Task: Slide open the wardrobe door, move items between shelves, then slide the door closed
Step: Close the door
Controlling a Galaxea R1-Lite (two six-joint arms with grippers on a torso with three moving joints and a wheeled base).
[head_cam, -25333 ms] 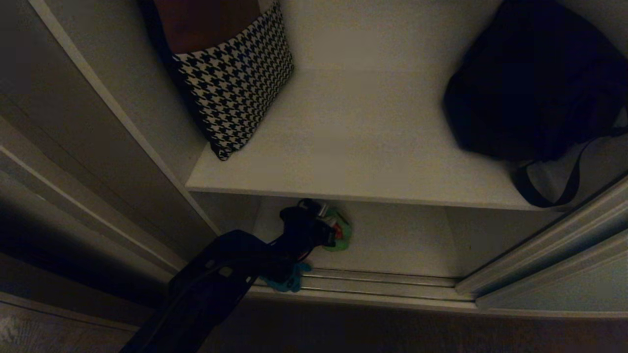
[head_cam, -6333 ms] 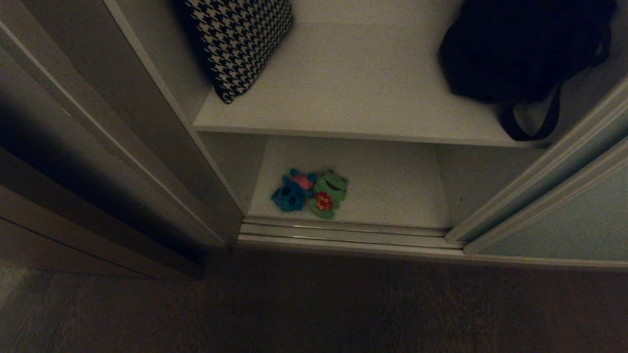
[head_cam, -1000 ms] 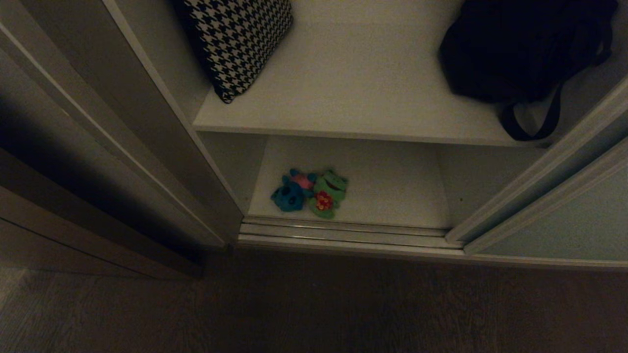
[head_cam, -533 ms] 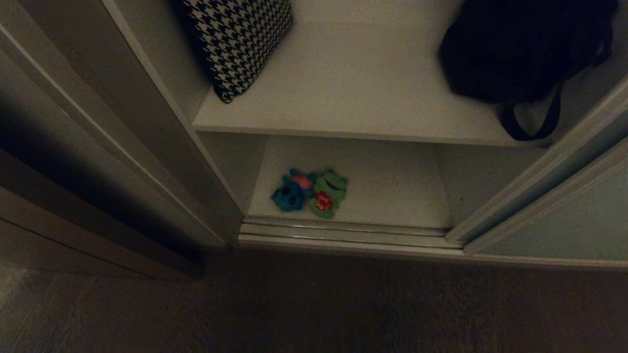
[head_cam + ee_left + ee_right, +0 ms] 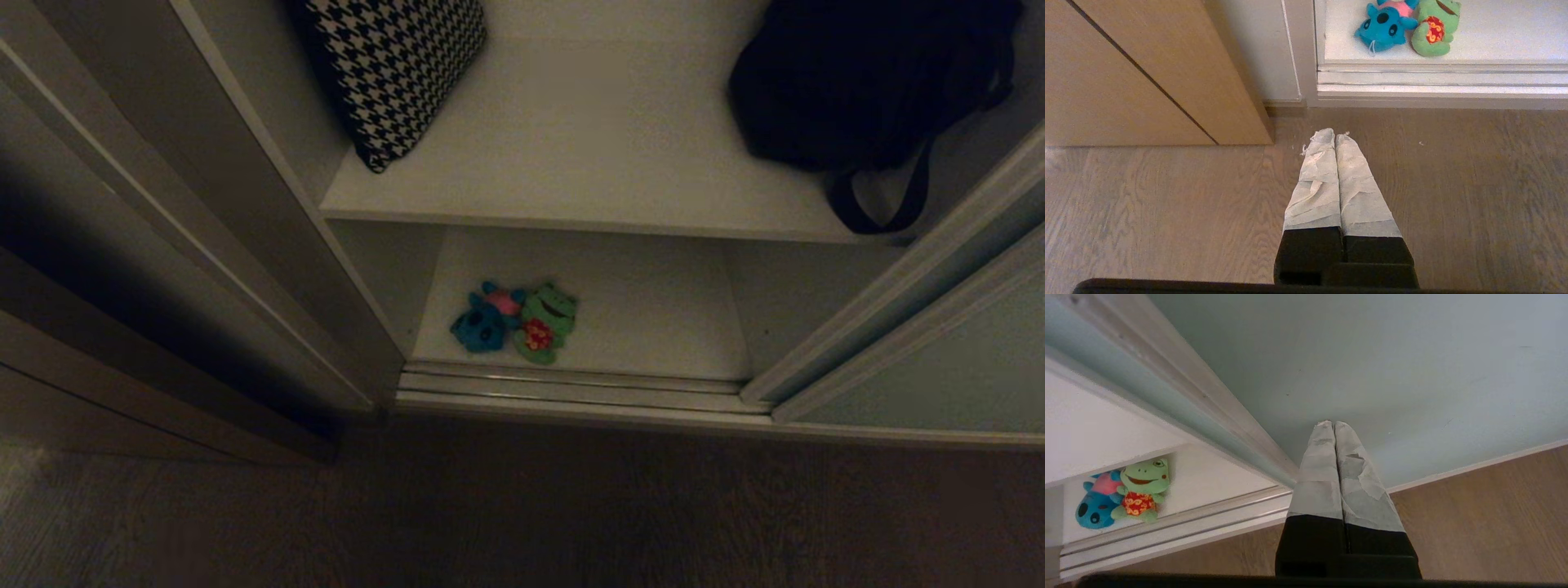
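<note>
Your right gripper, fingers clenched empty, faces the sliding wardrobe door; pushing flat-on risks slipping, leaving both plush toys exposed.

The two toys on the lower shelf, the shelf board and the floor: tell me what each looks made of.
The green frog toy and the blue toy: soft plush fabric, fuzzy and rounded, likely stuffed. The lower shelf: smooth matte off-white board, probably laminate. The floor: wood or wood-look planks, with visible grain lines.

Green frog toy, houndstooth bag
</note>
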